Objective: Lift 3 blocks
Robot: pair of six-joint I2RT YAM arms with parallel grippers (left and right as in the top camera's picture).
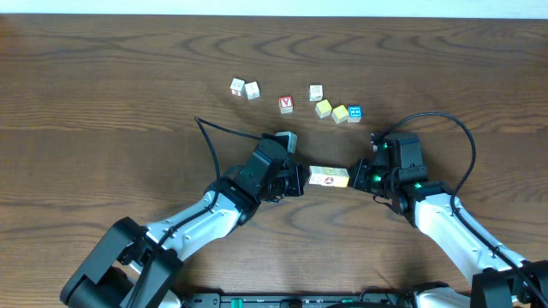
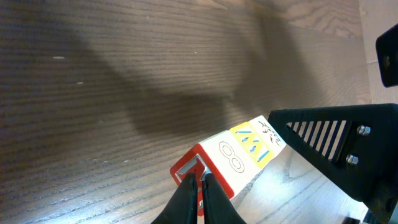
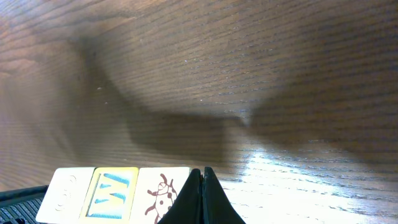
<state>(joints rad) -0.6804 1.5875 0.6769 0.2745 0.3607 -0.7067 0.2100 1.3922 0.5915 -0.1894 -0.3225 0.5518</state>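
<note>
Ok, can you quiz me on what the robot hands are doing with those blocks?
1. True or false: the left hand and the right hand, both shut, press the row of three blocks from opposite ends.
2. What picture is on the block nearest the right hand? A) a ladybug B) a fish C) a star
3. Count: how many loose blocks lie on the table beyond the row?

Key: 1 true; 2 A; 3 seven.
</note>
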